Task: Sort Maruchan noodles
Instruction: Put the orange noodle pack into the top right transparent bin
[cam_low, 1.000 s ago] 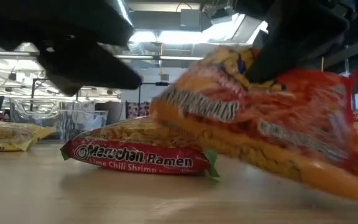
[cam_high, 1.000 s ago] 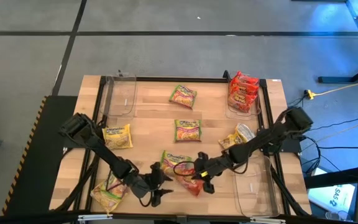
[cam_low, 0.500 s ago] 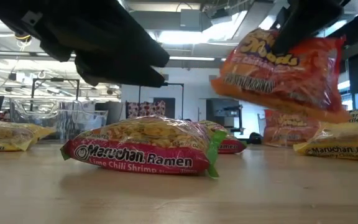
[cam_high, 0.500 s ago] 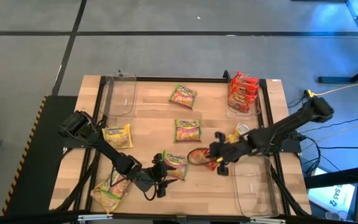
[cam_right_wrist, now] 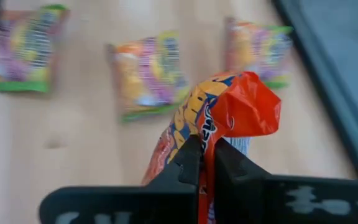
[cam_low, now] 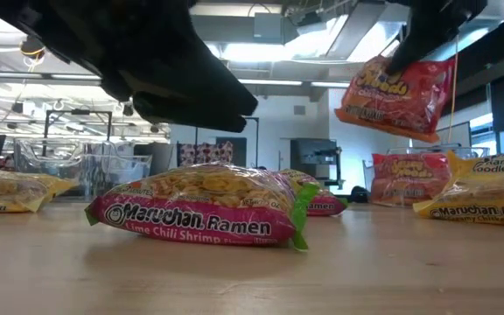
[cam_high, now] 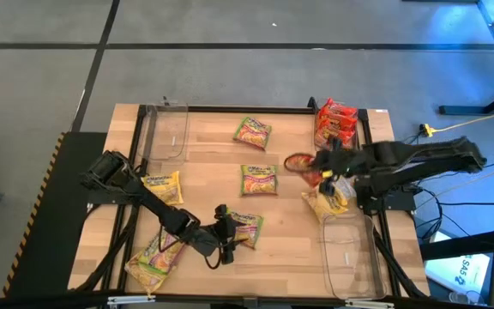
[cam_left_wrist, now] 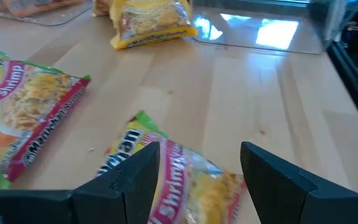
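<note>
My right gripper is shut on a red-orange Maruchan packet and holds it in the air, just short of the far right bin that holds more red-orange packets. My left gripper stands open near the table's front, just above a green-pink packet that lies flat. In the left wrist view its fingers stand on either side of this packet. The low view shows the gripper clear above the packet. My right gripper pinches the red-orange packet by its crimped end between its two shut fingers. The fingers slant down from the table's right side. The packet is lifted clear of the table and hangs tilted below the fingers.
Two more green-pink packets lie mid-table and another at the near left. Yellow packets lie at the left and right. There are clear bins at the far left and near right.
My right gripper has risen and gone from the table's near middle toward the far right bin, carrying the red-orange packet up off the table. My left gripper has swung a little toward the table's far side, over the green-pink packet that lay beside the red one.
</note>
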Robot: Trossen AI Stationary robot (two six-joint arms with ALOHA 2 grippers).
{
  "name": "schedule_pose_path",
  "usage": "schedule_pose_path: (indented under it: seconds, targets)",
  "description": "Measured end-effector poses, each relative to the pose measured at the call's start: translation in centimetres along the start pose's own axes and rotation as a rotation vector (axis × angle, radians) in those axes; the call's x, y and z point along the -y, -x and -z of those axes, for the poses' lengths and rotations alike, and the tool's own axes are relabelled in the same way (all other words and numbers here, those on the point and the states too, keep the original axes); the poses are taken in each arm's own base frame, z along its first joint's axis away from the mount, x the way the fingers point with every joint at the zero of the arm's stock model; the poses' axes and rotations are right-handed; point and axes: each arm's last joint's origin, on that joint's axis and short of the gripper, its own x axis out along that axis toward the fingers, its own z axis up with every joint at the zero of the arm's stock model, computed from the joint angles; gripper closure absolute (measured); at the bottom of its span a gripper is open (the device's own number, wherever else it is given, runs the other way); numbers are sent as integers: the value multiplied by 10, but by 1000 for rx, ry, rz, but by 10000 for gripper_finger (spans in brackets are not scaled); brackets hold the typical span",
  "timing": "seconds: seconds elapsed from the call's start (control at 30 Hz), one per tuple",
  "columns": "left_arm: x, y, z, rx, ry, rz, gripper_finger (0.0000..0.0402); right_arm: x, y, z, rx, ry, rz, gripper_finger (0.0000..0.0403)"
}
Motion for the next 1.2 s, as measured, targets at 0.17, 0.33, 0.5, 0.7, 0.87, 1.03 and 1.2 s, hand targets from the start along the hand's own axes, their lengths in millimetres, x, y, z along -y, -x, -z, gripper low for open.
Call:
schedule_pose_path:
  seconds: [0.17,0.33,0.5,0.7,0.87,1.03,1.2]
  targets:
    - [-9,-8,-3,-21,-11,11,184,31,10,5,7,19,115,403]
    - [-19,-15,-7,-38,3,17,184,55,15,9,-5,38,211,403]
    - [-27,-20,-8,-47,6,-5,184,67,11,11,-14,-31,136,403]
    - [-32,-23,-9,-61,10,-3,184,71,-15,6,-79,-187,90,379]
    - [-33,-24,-10,-71,15,17,184,78,-49,6,-194,-309,94,280]
    - [-32,-24,-10,-72,16,21,184,95,-81,14,-312,-434,107,145]
    - [-32,-24,-9,-73,15,21,184,108,-102,22,-379,-486,55,50]
